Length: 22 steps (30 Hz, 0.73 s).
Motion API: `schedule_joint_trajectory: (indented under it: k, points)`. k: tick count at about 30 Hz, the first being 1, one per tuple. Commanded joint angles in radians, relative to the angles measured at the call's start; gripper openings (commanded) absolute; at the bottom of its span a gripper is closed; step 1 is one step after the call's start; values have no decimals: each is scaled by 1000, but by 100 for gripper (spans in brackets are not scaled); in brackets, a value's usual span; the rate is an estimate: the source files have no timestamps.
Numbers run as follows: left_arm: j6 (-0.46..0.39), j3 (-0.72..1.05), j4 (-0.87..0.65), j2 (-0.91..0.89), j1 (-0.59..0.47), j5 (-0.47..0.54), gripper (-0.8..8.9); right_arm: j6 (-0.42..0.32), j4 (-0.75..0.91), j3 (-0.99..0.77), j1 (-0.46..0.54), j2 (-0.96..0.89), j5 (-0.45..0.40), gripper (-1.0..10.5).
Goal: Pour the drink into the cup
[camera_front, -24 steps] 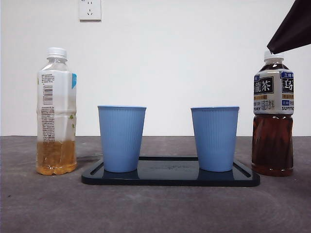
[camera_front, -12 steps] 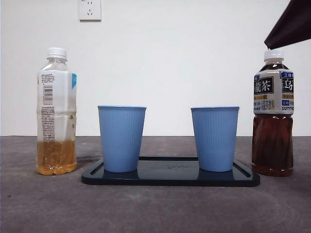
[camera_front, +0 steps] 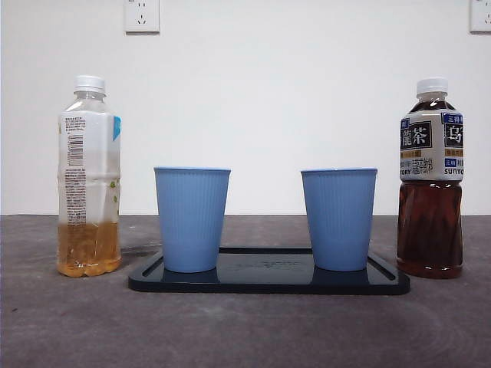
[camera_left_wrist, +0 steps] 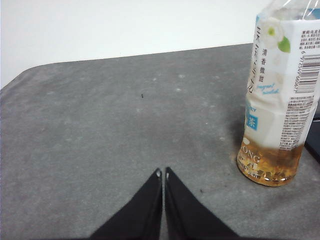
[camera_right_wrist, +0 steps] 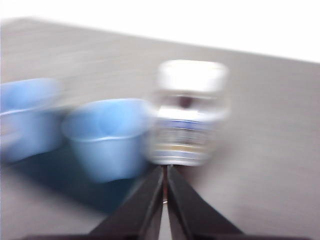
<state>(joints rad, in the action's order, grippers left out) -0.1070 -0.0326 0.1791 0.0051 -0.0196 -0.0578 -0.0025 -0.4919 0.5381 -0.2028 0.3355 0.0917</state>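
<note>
Two blue ribbed cups stand on a black tray (camera_front: pixel 268 282): the left cup (camera_front: pixel 192 218) and the right cup (camera_front: pixel 339 218). A clear bottle of pale yellow drink (camera_front: pixel 89 176) stands left of the tray, and a dark tea bottle (camera_front: pixel 430 178) with a white cap stands to its right. No arm shows in the front view. My left gripper (camera_left_wrist: pixel 162 173) is shut above the grey table, with the yellow bottle (camera_left_wrist: pixel 278 95) off to one side. My right gripper (camera_right_wrist: pixel 165 170) is shut and hovers close to the dark tea bottle (camera_right_wrist: pixel 189 112), in a blurred view that also holds the cups (camera_right_wrist: pixel 107 135).
The grey table (camera_front: pixel 245 330) stretches out in front of the tray. A white wall with a power socket (camera_front: pixel 142 15) at upper left and another socket (camera_front: pixel 480 15) at upper right stands behind.
The dark arm tip above the tea bottle at the upper right has risen out of the front view, uncovering a wall socket. Bottles, cups and tray stay in place.
</note>
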Motion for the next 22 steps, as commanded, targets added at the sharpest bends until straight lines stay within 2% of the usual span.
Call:
schedule_joint_trajectory:
  k: [1, 6, 12, 22]
  points:
    - [-5, 21, 6, -2, -3, -2, 8, -40, 71, -52, 77, -68, -49, 11]
    - [-5, 21, 6, -2, -3, -2, 8, -62, 243, -207, 175, -185, -48, 11]
    - [-5, 21, 6, -2, -3, -2, 8, -61, 397, -373, 206, -272, -49, 11]
    - [-5, 21, 6, -2, -3, -2, 8, -61, 440, -503, 206, -332, -49, 11]
